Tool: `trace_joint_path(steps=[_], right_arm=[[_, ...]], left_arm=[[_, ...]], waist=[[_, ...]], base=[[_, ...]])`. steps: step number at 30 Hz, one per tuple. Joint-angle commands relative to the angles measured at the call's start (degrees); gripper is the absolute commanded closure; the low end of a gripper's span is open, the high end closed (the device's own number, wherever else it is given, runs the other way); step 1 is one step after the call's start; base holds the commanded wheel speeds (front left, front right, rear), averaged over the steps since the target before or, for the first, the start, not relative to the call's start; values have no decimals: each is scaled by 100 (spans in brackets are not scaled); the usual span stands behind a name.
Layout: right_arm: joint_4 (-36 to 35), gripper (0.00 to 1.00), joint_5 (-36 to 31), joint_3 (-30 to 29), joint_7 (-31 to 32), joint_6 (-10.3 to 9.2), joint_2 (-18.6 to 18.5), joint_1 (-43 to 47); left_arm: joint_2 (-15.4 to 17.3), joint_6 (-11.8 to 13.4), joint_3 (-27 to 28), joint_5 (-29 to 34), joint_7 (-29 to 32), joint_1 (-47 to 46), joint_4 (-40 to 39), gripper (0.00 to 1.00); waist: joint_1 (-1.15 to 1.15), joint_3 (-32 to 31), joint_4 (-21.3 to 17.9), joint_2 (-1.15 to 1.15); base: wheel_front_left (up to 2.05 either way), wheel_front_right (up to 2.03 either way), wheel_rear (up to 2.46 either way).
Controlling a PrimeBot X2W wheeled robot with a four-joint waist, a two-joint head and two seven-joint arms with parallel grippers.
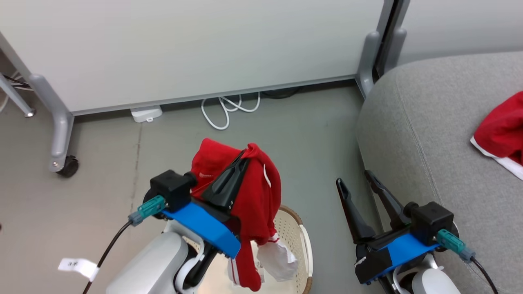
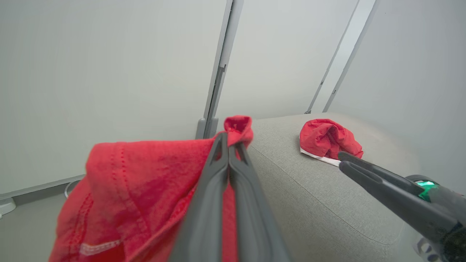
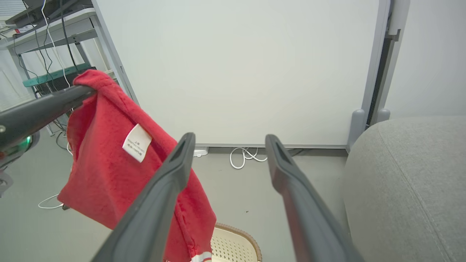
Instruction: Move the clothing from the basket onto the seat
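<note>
The left gripper (image 1: 242,157), fingers together, clamps a red garment (image 1: 257,196) above the basket (image 1: 301,241). The cloth hangs long-axis down, its lower end toward the basket. The right gripper (image 1: 353,177) stands spread, empty, beside the seat (image 1: 429,134), where another red garment (image 1: 500,130) lies.

- Floor (image 1: 286,134): grey and smooth.
- Basket (image 1: 305,245): cream, perforated, brown rim; stands on the floor, near the seat.
- Cable (image 1: 229,108): white, looped; lies on the floor at the partition's foot.
- Box (image 1: 146,114): small, white; on the floor beside the cable.
- Castor (image 1: 67,166): black, under the partition's grey leg.
- Seat (image 1: 429,134): light-grey upholstery, rounded edge.
- Red garment (image 1: 502,130): white trim, crumpled; lies on the seat.
</note>
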Motion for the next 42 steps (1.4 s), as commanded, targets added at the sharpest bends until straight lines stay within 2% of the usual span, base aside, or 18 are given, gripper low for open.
trace_joint_path(steps=[1,18,30,36,42], right_arm=[[9,0,27,19,23,3,-3,97],[104,0,198,319,180,3,-4,361],[188,0,70,629,292,3,-3,221],[541,0,92,1075,357,3,-5,-130],[1271,0,118,1477,292,3,-7,-680]], left_arm=[[11,-11,-65,-29,-27,-168,49,100],[-432,-11,-796,-481,97,-1334,1217,100],[-562,-11,-1022,-639,21,-1534,1461,100],[-595,-11,-1095,-669,0,-1644,1494,100],[-685,-11,-1166,-718,-16,-1753,1522,100]], waist=[[1,-108,94,-1],[1,-651,385,-1],[1,-629,374,-1],[1,-534,356,-1],[1,-455,372,-1]], base=[[0,0,0],[0,0,0],[0,0,0],[0,0,0],[0,0,0]])
